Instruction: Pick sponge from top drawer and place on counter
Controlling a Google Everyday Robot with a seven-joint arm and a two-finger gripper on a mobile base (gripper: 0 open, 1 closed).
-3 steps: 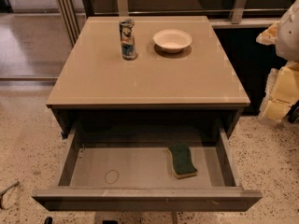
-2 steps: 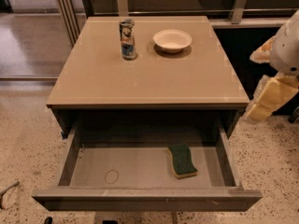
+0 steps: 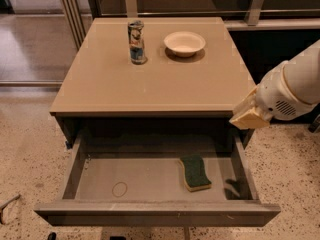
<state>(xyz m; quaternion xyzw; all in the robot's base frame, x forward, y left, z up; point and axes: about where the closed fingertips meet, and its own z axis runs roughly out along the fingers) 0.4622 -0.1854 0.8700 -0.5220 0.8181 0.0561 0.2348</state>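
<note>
Dark green on its upper face and yellow along its edge, the sponge point(image 3: 195, 173) lies flat on the floor of the top drawer point(image 3: 155, 213). It sits in the right half, nearer the front panel than the back, with its long side running roughly front to back. It is apart from the drawer's walls. The drawer is pulled well out beneath the counter point(image 3: 150, 84). Its grey-brown floor carries a faint ring mark point(image 3: 119, 189) left of centre, well apart from the sponge. A dark shadow point(image 3: 232, 186) falls on the drawer floor just to the right of the sponge.

My tool point(image 3: 248, 115), padded in cream-yellow, hangs at the counter's front right corner, about level with its thin edge and over the drawer's right wall. It is above and to the right of the sponge and does not touch it. It is partly open. My white arm point(image 3: 295, 84) reaches in from the right side of the view.

On the glossy beige counter, toward the back, a can point(image 3: 136, 42) stands upright left of centre. A shallow cream bowl point(image 3: 184, 43) sits near it on the right, the two not touching. Speckled flooring point(image 3: 30, 149) surrounds the cabinet.
</note>
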